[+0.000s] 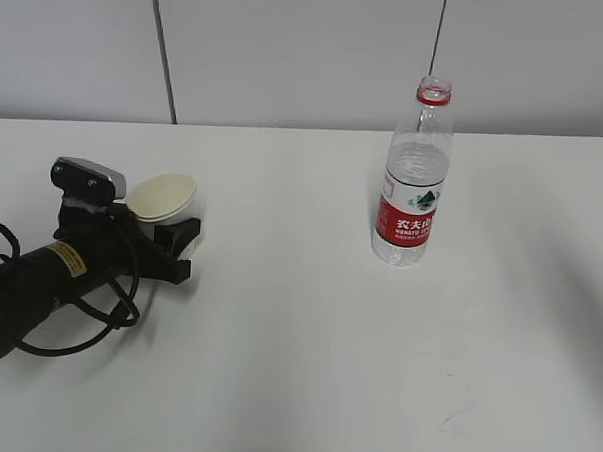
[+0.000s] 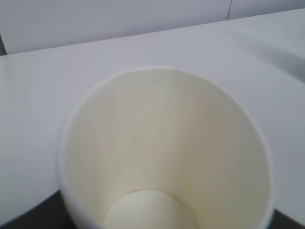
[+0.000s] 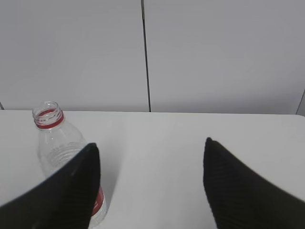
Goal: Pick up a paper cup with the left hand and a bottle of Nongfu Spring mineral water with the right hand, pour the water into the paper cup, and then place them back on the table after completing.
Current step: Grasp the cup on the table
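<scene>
The left hand, black with a yellow sticker, lies low over the table [image 1: 295, 366] at the left. Its gripper [image 1: 169, 230] is shut on a white paper cup [image 1: 163, 195], which tilts with its mouth up and to the left. The cup fills the left wrist view [image 2: 167, 143]; its inside looks dry, and the fingers are mostly hidden there. An uncapped Nongfu Spring bottle [image 1: 413, 191] with a red label stands upright right of centre. The right hand is out of the exterior view. Its gripper [image 3: 150, 143] is open and empty, with the bottle [image 3: 52, 140] partly behind its left finger.
A grey panelled wall [image 1: 289, 55] runs behind the table's far edge. A black cable [image 1: 97, 327] loops beside the left arm. White tabletop lies between the cup and the bottle.
</scene>
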Controlling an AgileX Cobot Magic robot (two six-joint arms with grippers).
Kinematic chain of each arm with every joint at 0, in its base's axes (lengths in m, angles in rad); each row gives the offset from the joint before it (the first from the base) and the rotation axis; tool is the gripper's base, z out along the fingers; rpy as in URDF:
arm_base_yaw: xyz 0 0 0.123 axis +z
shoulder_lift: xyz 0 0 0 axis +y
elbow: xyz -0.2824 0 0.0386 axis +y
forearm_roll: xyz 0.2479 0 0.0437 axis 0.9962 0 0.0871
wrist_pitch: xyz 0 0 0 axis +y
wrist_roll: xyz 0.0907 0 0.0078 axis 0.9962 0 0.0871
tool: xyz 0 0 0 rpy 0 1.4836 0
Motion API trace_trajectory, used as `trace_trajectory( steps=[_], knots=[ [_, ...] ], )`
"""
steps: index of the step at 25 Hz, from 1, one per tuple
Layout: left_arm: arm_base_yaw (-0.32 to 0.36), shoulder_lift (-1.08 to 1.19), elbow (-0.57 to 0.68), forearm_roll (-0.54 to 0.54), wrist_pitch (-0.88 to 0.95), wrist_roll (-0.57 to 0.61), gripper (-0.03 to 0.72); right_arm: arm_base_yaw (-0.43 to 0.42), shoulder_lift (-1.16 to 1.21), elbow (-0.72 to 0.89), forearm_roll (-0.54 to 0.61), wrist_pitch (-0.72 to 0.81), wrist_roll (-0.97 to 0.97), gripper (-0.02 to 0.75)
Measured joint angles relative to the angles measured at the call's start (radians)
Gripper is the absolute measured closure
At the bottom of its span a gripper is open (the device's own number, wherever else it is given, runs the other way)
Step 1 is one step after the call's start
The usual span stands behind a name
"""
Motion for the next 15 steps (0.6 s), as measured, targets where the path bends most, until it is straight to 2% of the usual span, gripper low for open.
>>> trace_trajectory(
  steps=[6, 15],
  knots=[
    [0.0, 0.0, 0.0, 0.0, 0.0, 0.0, 0.302, 0.004, 0.032, 0.0, 0.0, -0.01, 0.0, 0.237],
    [0.0, 0.0, 0.0, 0.001, 0.0, 0.0, 0.303, 0.089, 0.171, 0.0, 0.0, -0.092, 0.0, 0.201]
  ],
)
